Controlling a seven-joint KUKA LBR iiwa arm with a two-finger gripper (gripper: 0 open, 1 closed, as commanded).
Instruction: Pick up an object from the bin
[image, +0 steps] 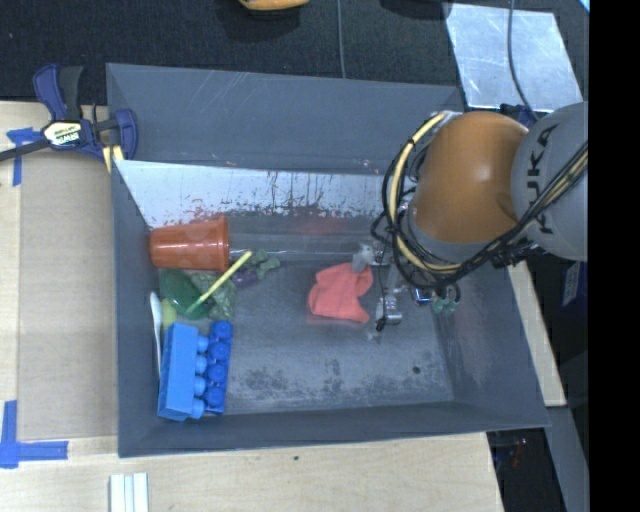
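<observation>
Grey metal walls are seen all round the big bin (300, 425). The robot arm (470, 190), capped in orange, is stretched in from the right. A blue toy block (190, 375) is laid in the near left corner, and an orange cup (190, 245) is tipped on its side behind it. A red cloth (338, 295) is crumpled in the middle. The gripper (384, 295) is set by its right edge; how wide it is spread cannot be told. A yellow stick (222, 280) is laid by the cup.
</observation>
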